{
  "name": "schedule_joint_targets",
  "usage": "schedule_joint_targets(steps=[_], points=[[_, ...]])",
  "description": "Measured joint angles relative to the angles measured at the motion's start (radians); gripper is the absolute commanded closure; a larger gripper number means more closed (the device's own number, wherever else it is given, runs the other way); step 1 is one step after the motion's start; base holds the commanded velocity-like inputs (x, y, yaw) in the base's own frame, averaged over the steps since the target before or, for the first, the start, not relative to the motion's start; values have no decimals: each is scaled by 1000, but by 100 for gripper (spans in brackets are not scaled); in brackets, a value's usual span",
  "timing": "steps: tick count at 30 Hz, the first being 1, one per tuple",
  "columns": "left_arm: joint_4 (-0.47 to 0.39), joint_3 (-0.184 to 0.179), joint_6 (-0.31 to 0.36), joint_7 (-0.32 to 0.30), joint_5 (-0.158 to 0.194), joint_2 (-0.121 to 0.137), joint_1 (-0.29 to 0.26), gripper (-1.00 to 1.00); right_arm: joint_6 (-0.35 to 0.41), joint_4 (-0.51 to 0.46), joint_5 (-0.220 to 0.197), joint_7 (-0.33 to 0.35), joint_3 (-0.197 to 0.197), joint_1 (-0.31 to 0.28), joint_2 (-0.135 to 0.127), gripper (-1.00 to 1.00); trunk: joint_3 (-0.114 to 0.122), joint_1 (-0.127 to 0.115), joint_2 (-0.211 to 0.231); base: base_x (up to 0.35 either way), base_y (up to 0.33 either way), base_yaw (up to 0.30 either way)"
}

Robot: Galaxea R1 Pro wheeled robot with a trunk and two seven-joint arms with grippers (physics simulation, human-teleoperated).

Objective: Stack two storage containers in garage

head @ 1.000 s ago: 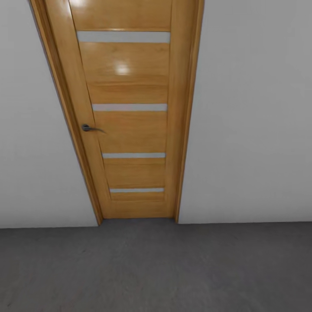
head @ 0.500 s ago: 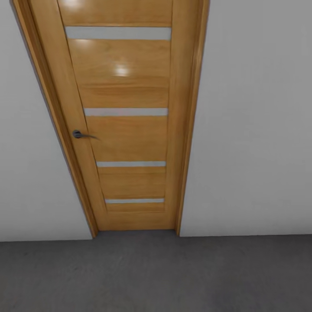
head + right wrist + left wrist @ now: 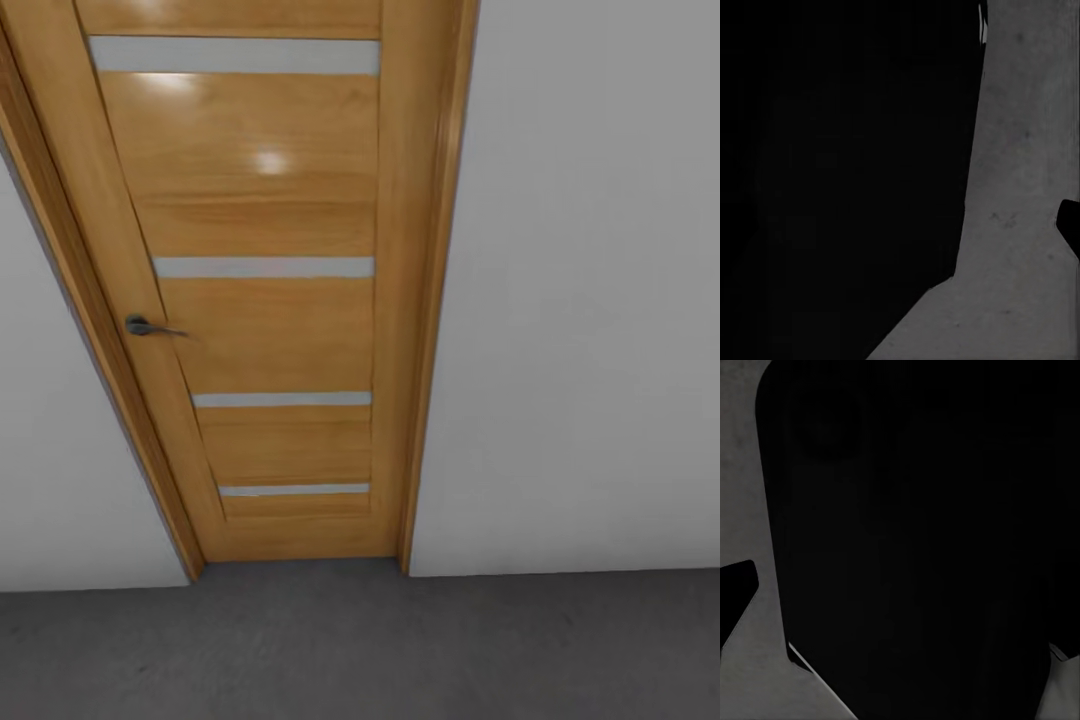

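The two storage containers are out of view. In the head view I face a pale grey garage wall (image 3: 580, 300) with a shut wooden panel door (image 3: 270, 300) set in it. The dark grey concrete floor (image 3: 400, 650) runs along the bottom. Both wrist views are mostly taken up by a black bulk (image 3: 915, 540) (image 3: 840, 165) close to the camera, with the mottled grey floor (image 3: 1020, 225) beside it. A small black wedge (image 3: 735, 592) (image 3: 1069, 229) pokes in at one edge of each wrist view; I cannot tell whether these are fingers.
The door has a metal lever handle (image 3: 145, 326) on its left side and several pale horizontal strips (image 3: 265, 267). Its wooden frame (image 3: 430, 300) meets the floor close ahead. The wall spans the full width.
The whole head view has shifted: the door looks larger and its handle sits further left and lower, so the camera has moved closer. Nothing in the room itself has moved.
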Motion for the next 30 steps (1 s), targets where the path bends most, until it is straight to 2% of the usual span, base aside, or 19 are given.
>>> schedule_joint_targets(steps=[22, 30], points=[[0, 0, -2, 0, 1, -1, 0, -100, 0, -1, 0, 0, 0, 0, 1, -100, 3, 0, 0, 315, -39, -14], [0, 0, -3, 0, 1, 0, 0, -100, 0, -1, 0, 0, 0, 0, 3, -100, 5, 0, 0, 183, -42, -14]])
